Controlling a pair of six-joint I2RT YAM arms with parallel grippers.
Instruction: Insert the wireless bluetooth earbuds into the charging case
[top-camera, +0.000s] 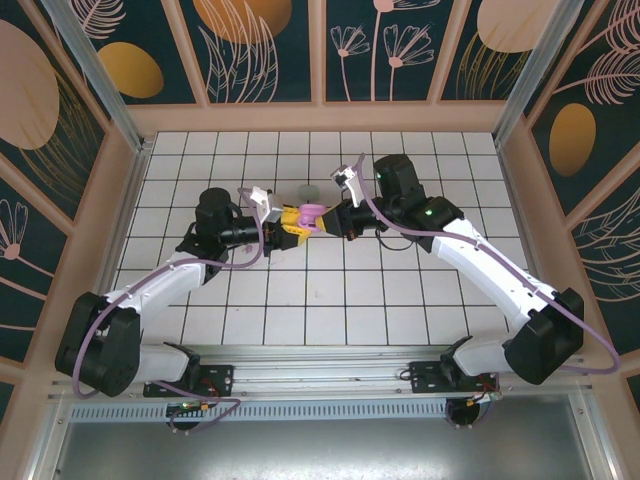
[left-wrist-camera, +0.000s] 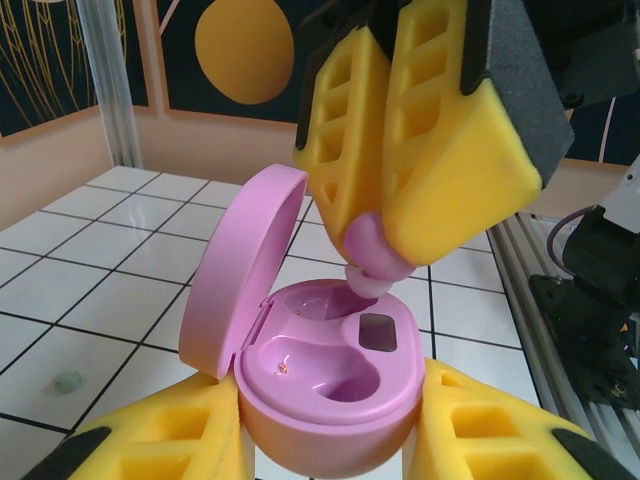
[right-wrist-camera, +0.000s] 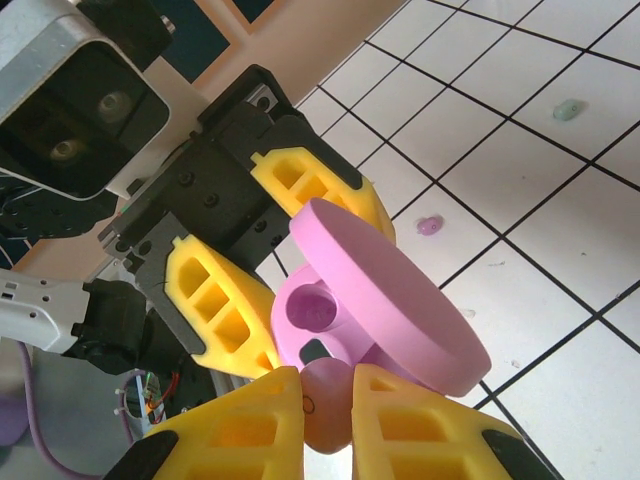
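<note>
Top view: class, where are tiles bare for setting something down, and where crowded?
Bare: tiles before the base rail; far corners. Crowded: centre, where left hand and right hand meet at the pink case.

White tiled floor (top-camera: 330, 292) — dark floral walls (top-camera: 255, 70)

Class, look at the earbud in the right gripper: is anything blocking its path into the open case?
Nothing visible does. The earbud is at the mouth of an empty socket in the case, and the lid is swung aside.
</note>
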